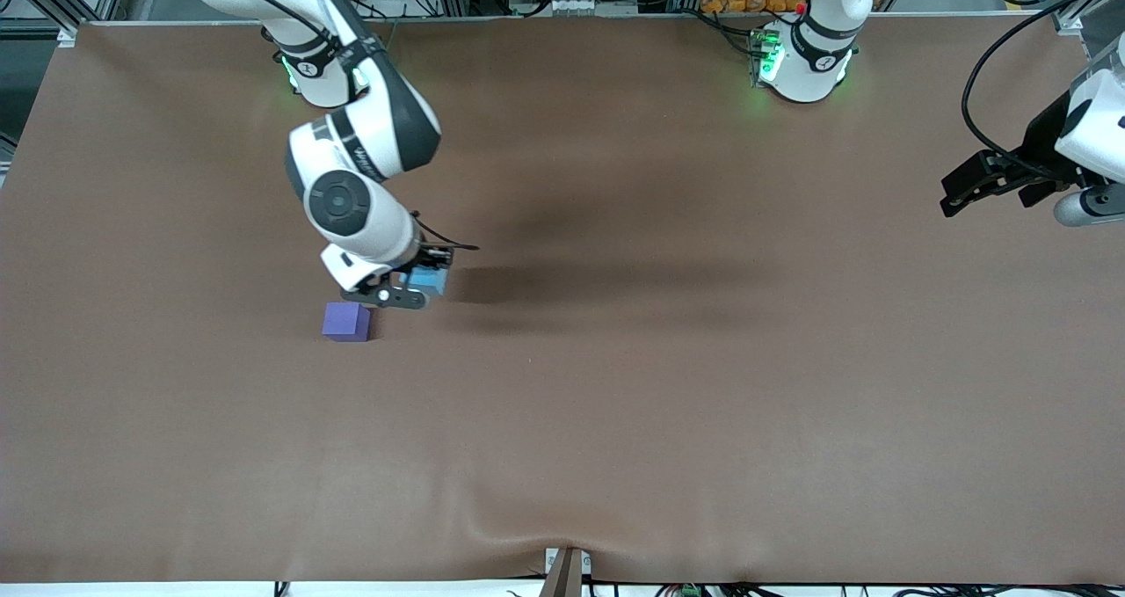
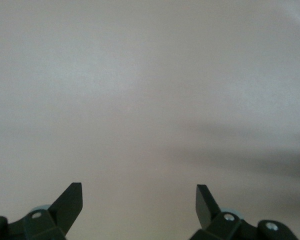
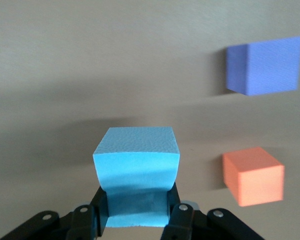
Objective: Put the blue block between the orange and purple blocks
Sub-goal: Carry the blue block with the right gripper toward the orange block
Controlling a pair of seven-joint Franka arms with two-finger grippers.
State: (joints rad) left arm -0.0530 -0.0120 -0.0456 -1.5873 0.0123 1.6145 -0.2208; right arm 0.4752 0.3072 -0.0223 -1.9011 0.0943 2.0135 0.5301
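Right wrist view showed the right gripper (image 3: 135,220) pinching the blue block (image 3: 136,165) hard enough to dent it; it should lower squarely between the orange block (image 3: 253,175) and the purple block (image 3: 264,65) before easing its jaws apart. The left gripper (image 2: 140,200) waited, jaws spread.

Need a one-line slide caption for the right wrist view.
Right gripper shut on the blue block, above the table, purple block and orange block ahead.

You see 2 glossy white arms with black joint bands, green base lights, black cables, and black pincers with silver screws.
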